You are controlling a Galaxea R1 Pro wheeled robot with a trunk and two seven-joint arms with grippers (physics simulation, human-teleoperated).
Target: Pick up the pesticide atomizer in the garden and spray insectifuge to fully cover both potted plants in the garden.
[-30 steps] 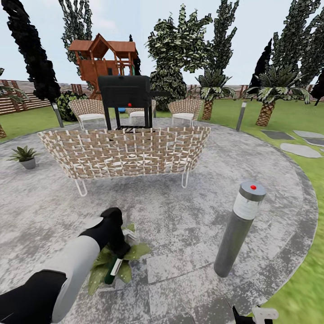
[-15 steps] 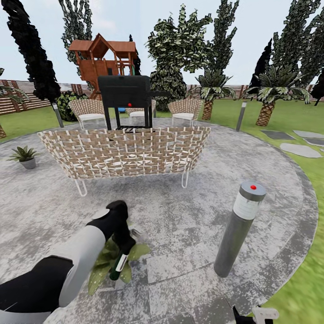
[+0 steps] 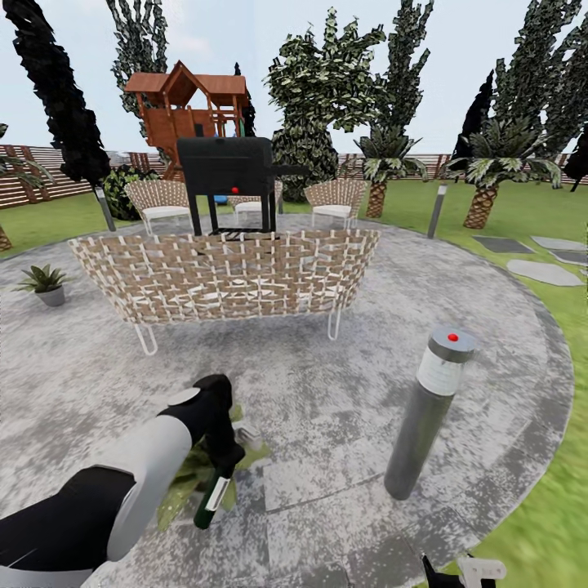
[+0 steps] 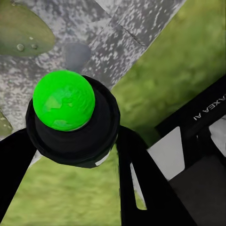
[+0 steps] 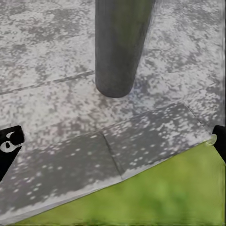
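Here left jaws (image 3: 219,467) clamp the pesticide atomizer (image 3: 211,497).

A dark grey round post (image 5: 123,47) stands upright on a mottled grey paved patio (image 5: 56,117), its base resting on the stone and its upper part cut off by the frame edge. The paving is speckled light and dark, and thin seams run across it, dividing it into large slabs. One seam passes just beside the foot of the post. Along the near edge of the paving lies a blurred band of green lawn (image 5: 155,193). At two opposite edges of the frame, dark fingertips (image 5: 9,143) of the right gripper (image 5: 115,141) show, set wide apart with only paving and grass between them.
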